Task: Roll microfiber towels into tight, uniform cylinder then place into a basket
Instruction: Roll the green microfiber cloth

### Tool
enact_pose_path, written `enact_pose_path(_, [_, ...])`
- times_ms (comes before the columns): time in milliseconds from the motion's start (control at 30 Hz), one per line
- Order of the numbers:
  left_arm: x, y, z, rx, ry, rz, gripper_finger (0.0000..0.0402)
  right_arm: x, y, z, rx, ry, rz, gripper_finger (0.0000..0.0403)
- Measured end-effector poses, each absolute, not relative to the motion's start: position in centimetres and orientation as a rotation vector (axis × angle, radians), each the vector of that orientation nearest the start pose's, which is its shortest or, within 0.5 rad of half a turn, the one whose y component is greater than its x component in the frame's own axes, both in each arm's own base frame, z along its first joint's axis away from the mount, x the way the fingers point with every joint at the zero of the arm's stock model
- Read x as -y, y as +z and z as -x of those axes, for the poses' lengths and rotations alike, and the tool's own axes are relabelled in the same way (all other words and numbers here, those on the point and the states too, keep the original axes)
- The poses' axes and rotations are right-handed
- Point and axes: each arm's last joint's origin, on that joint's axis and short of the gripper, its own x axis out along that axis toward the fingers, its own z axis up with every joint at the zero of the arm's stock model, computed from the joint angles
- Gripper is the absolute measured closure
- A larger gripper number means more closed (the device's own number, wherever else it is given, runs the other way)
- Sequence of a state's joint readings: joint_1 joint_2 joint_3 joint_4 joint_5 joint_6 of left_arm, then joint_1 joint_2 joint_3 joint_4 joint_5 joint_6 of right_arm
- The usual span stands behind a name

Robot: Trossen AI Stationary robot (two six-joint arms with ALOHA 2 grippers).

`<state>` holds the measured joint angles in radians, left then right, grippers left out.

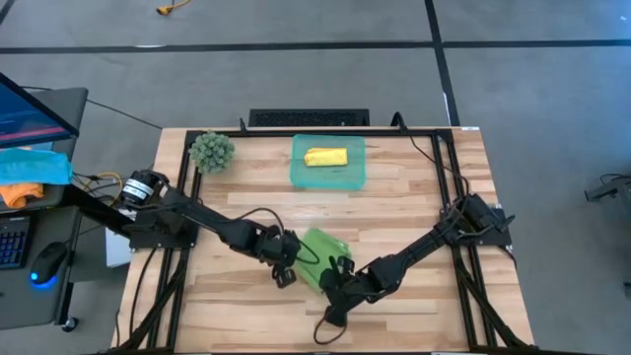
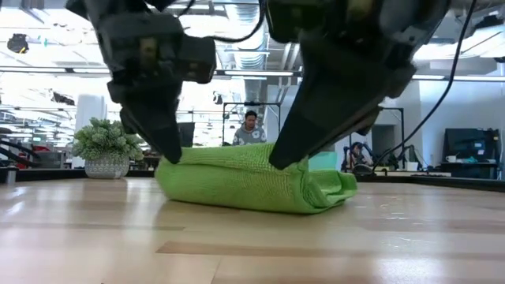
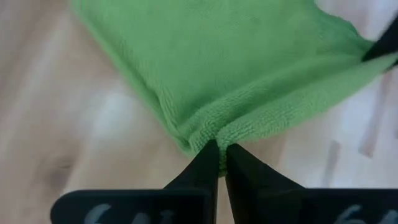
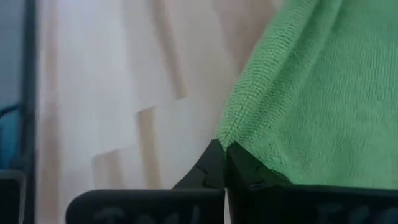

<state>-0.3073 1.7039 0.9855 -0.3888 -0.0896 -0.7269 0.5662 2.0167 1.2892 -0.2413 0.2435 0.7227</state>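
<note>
Green towel [image 2: 248,185] lies nearest, partly folded on the bench [image 1: 414,212] near its front edge. Both the left gripper [image 3: 216,155] and the right gripper [image 4: 222,155] have their jaws pressed together, each pinching a corner of its edge. Yellow towel [image 1: 325,157] already sits rolled inside the basket [image 1: 301,177]. By my judgement, about half is done: the green towel needs rolling up, then placing.

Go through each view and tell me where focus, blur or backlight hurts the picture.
Low view: bright room lights behind turn both arms into dark silhouettes over the green towel. Left wrist view: the table is smeared and soft; the towel weave near the fingers reads sharper. Right wrist view: towel fibres are crisp, the wood beyond blurs. High view: evenly lit.
</note>
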Motion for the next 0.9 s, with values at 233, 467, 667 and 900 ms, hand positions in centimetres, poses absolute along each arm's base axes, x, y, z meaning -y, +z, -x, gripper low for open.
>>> enact_pose_path(233, [7.7,16.2,-31.2,-1.081,0.292,0.496,0.0393,-20.5,14.2,-35.0,-0.954,-0.184,-0.379,0.0394])
enact_pose_path(467, [6.9,16.2,-31.3,-1.097,0.296,0.521,0.0393,-20.6,14.4,-35.3,-0.943,-0.147,-0.398,0.0388])
enact_pose_path(667, [8.3,16.1,-30.9,-1.154,0.192,0.526,0.0393,-21.5,15.0,-35.8,-0.898,0.005,-0.42,0.0397])
enact_pose_path(900, [9.2,16.1,-30.5,-1.177,0.182,0.54,0.0393,-21.4,14.7,-35.5,-0.944,-0.025,-0.451,0.0392])
